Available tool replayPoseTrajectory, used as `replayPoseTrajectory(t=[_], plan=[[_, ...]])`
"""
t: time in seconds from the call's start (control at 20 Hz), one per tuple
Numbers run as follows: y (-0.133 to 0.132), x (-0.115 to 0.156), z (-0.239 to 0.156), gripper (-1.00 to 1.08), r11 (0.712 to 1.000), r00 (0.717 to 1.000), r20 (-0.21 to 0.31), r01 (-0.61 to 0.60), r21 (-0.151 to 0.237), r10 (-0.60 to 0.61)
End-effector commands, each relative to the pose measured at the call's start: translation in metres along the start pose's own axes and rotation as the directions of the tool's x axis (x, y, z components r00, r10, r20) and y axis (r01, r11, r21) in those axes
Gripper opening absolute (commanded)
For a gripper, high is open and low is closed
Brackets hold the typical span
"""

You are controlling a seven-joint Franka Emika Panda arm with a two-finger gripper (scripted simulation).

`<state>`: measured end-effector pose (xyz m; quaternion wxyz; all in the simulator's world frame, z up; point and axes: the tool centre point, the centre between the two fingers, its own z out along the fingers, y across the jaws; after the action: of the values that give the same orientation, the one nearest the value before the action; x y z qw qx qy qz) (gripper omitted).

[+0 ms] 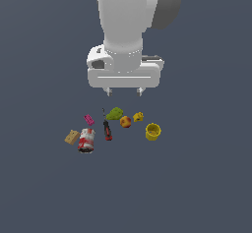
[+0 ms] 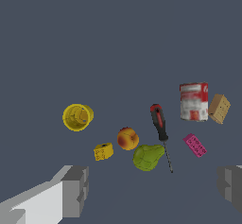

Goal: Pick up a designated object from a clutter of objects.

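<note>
The designated object, an olive-green pear-like lump, lies on the grey floor among the clutter of objects. A red-yellow fruit sits beside it, and the red-black screwdriver runs along its other side. My gripper hangs open above and behind the lump, holding nothing. Both fingertips stand wide apart, and in the wrist view the lump lies between the two fingers, somewhat ahead of them.
A small yellow block and a yellow cup lie toward the exterior view's right. A pink block, a red-white can and a tan block lie toward its left.
</note>
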<state>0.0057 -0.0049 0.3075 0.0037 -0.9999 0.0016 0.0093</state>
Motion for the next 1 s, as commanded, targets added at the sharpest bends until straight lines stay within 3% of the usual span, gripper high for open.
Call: replayPoseTrajectory(t=[0.0,0.5,0.95], plan=[[0.0,0.0,0.0,1.0,1.0,1.0,0.0,0.0,0.0,0.0],[-0.018,0.008,-0.011,1.0,0.999,0.999,-0.035,0.031,0.029,-0.03],[-0.016,0.007,-0.006,1.0,0.998,0.998,-0.035,0.054,0.026,-0.053]])
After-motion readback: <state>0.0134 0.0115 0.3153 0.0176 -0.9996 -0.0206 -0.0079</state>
